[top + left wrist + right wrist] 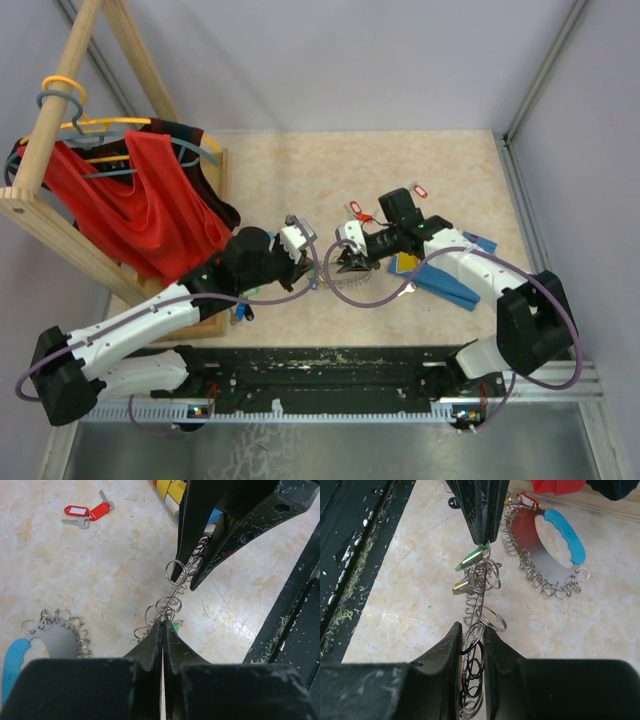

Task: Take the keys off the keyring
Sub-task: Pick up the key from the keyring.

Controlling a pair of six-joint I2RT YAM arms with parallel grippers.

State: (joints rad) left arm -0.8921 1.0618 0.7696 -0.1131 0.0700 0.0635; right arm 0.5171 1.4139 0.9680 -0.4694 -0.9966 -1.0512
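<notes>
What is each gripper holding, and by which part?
Both pinch the keyring by its silver loops, stretched between them: left gripper beside the green-tagged key, right gripper farther along.

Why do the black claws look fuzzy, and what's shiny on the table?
Left wrist view: the left gripper sits so near the lens it blurs, the keyring loops look sharp, the table gleams. Right wrist view: the right gripper blurs likewise. Top view: even light, soft shadows.
</notes>
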